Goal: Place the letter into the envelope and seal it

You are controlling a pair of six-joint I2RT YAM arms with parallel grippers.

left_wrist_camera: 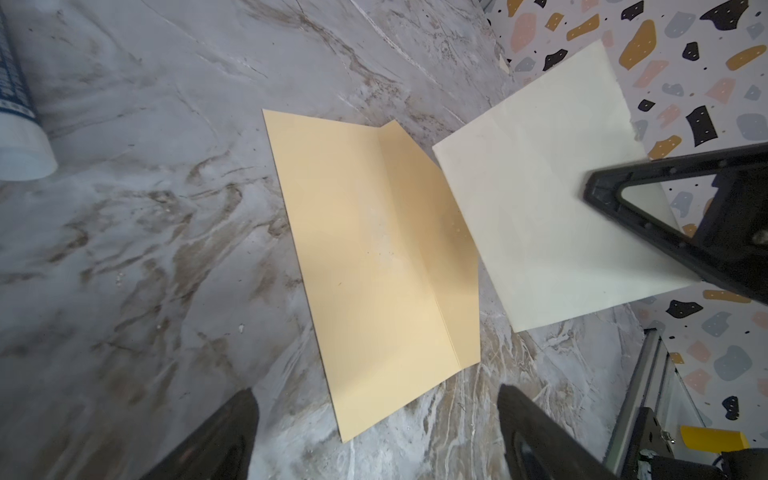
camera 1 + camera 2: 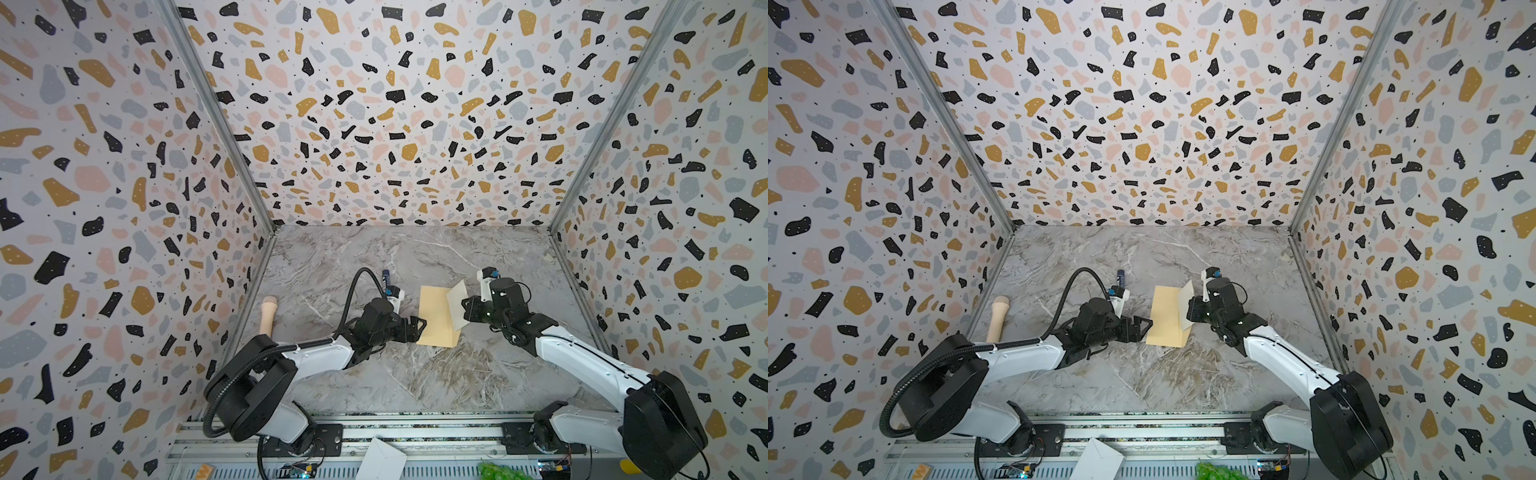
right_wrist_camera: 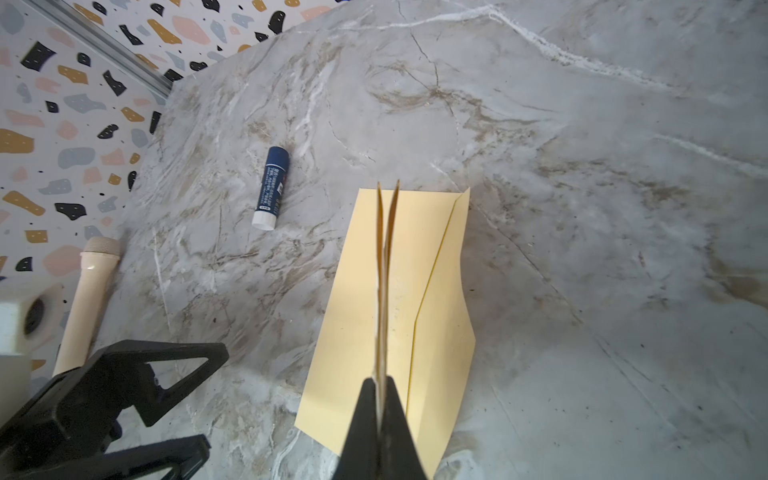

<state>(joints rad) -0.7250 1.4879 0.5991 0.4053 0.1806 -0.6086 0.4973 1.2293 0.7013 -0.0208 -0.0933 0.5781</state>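
The envelope (image 2: 436, 316) lies flat on the counter (image 2: 415, 374), flap open. The right hand (image 3: 380, 388) pinches the folded letter (image 2: 457, 305) upright over it; the left hand (image 2: 419, 329) gapes empty beside it. A blue glue stick (image 3: 272, 187) lies near, label unreadable.

Top views: both sit high above my base rail, side by side, looking down and forward to the terrazzo-patterned back wall (image 2: 395, 124). From far off they take in both my arms and the whole grey marbled tabletop (image 2: 415, 374).
Left wrist: close and low, facing across the flat tan kraft-paper envelope (image 1: 365, 257) toward the wall on my right.
Right wrist: close, looking along the edge of the cream paper letter (image 3: 384, 270) toward the wall on my left.
Shared: all four views hold the envelope and the blue-and-white glue stick (image 3: 270, 191).
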